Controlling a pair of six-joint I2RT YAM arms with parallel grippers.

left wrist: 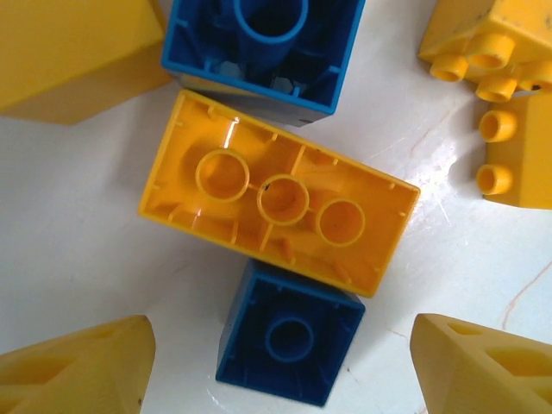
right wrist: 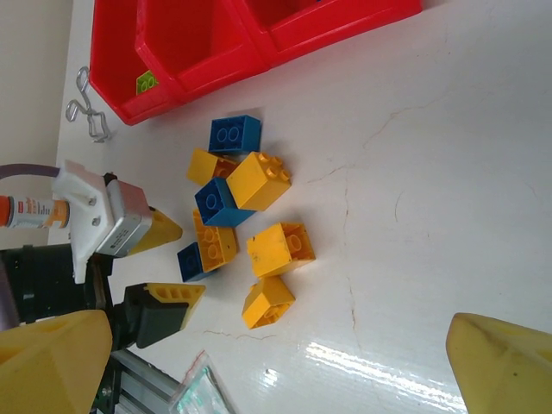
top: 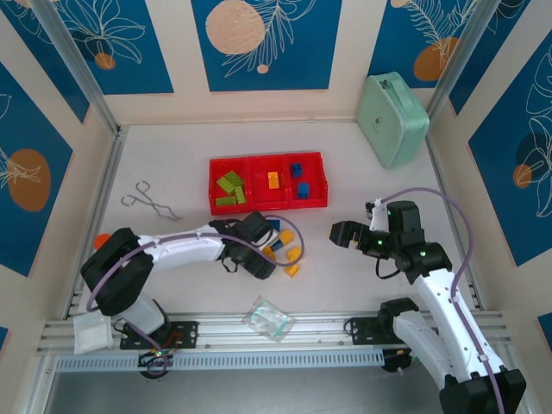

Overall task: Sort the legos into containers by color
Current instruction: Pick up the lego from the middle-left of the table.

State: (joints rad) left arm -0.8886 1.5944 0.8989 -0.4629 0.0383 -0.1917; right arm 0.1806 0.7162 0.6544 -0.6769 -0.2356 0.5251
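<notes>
Left wrist view is looking straight down on a long orange-yellow brick (left wrist: pixel 280 203), which is lying upside down on the white table (left wrist: pixel 69 250) with three hollow tubes facing up. It is reading as stiff, light, glossy plastic, probably slick on its flat walls. A square blue brick (left wrist: pixel 289 341) is touching one long side and a second blue brick (left wrist: pixel 263 47) is pressing on the other, so I am judging the two short ends the freer place to pinch, squarely, so that it is not twisting out. The left gripper (left wrist: pixel 280 371) is hanging just over it with jaws spread wide, gripping nothing.

From the top external view, these bricks are sitting in a loose pile (top: pixel 283 248) just in front of the containers (top: pixel 267 207), which are holding lime green bricks (top: pixel 230 188) on the left, an orange one (top: pixel 273 179) in the middle and blue ones (top: pixel 299 181) on the right. The right gripper (top: pixel 342 233) is hovering apart to the right, jaws parted and empty.
</notes>
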